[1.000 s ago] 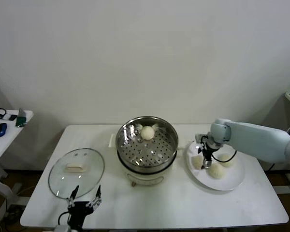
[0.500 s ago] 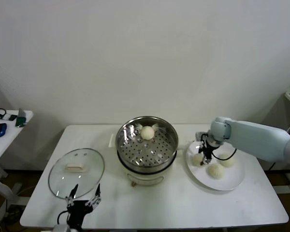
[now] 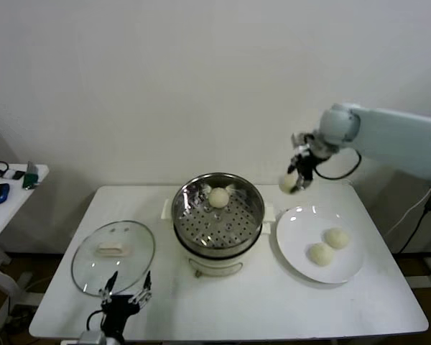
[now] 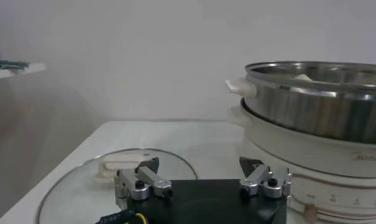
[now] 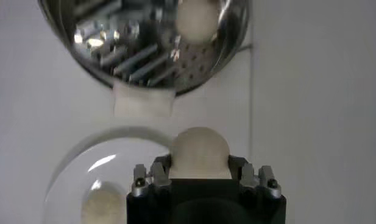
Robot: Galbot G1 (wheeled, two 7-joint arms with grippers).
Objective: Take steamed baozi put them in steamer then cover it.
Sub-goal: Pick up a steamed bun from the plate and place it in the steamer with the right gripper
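Note:
My right gripper (image 3: 294,181) is shut on a cream baozi (image 3: 288,185), held high in the air above the gap between the steamer (image 3: 218,215) and the white plate (image 3: 302,259). In the right wrist view the held baozi (image 5: 198,152) sits between the jaws. One baozi (image 3: 218,197) lies on the perforated tray at the steamer's back; it also shows in the right wrist view (image 5: 198,18). Two baozi (image 3: 320,254) (image 3: 337,238) stay on the plate. The glass cover (image 3: 113,256) with its cream handle lies flat left of the steamer. My left gripper (image 3: 125,298) is open, low at the table's front edge by the cover.
A side table (image 3: 7,188) with small gadgets stands at the far left. The white wall is close behind the table. The steamer's cream base and handle (image 4: 242,87) rise beside my left gripper (image 4: 203,178).
My right gripper closed on a baozi on the plate and lifted it up and back, well above the table. The plate went from three baozi to two. The left arm stayed still.

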